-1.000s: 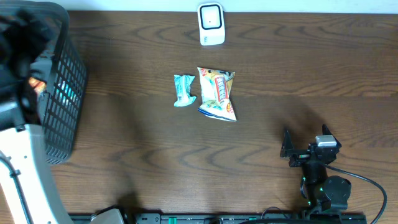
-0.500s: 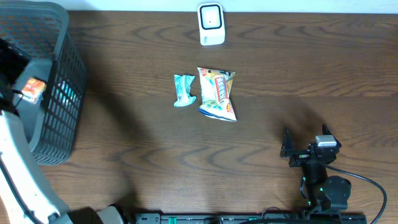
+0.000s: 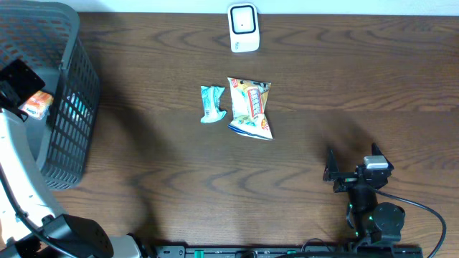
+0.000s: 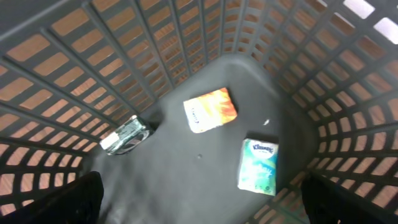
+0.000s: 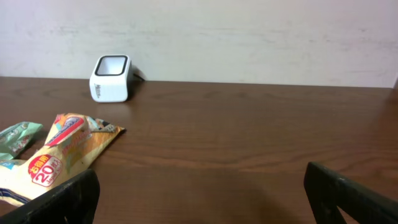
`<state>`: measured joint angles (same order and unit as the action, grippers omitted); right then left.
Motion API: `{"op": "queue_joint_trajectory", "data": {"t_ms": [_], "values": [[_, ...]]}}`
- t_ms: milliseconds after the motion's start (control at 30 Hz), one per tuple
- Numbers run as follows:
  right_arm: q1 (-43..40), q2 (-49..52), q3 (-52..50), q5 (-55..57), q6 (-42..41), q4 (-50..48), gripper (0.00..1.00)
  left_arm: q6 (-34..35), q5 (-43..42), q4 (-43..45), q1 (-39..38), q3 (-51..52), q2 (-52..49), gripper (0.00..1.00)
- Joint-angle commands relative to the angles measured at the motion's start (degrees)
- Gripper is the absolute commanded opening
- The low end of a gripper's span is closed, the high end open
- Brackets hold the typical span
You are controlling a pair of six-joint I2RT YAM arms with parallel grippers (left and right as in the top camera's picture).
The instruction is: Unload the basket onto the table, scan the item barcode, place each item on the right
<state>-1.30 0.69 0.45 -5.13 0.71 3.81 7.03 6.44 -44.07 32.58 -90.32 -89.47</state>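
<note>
The white barcode scanner [image 3: 243,29] stands at the table's far edge, also seen as the scanner [image 5: 111,78] in the right wrist view. A yellow-orange snack bag [image 3: 251,107] and a small teal packet [image 3: 211,104] lie side by side mid-table. My left gripper [image 4: 214,202] hangs open above the floor of the dark basket [image 4: 298,68], over an orange packet [image 4: 210,109], a tissue pack [image 4: 258,166] and a small silver-black item [image 4: 124,135]; it touches none of them. My right gripper [image 5: 208,196] is open and empty, low over the table to the right of the snack bag [image 5: 59,152].
The dark mesh basket [image 3: 72,107] fills the table's left end, with the left arm's white link [image 3: 21,186] beside it. The right arm's base and cable [image 3: 380,218] sit at the front right edge.
The left arm has shifted toward the near edge, uncovering more of the basket's top. The right arm and the packets on the table have not moved.
</note>
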Motion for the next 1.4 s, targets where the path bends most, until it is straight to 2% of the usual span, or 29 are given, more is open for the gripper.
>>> {"op": "queue_joint_trajectory", "data": {"t_ms": [0,767,1033,1367], "values": [[-0.11,-0.31,-0.13,0.26,0.63,0.17,0.99,-1.46,2.21,-0.42,0.26,0.50,-1.36,1.00],[-0.11,-0.31,-0.13,0.26,0.63,0.17,0.99,-2.86,2.23,-0.35,0.26,0.52,-6.12,1.00],[-0.11,-0.31,-0.13,0.24,0.63,0.17,0.99,-5.16,2.23,2.21,0.26,0.52,-8.72,1.00],[-0.11,-0.31,-0.13,0.26,0.63,0.17,0.99,-5.55,2.16,8.02,1.92,0.52,-16.72,0.99]]}}
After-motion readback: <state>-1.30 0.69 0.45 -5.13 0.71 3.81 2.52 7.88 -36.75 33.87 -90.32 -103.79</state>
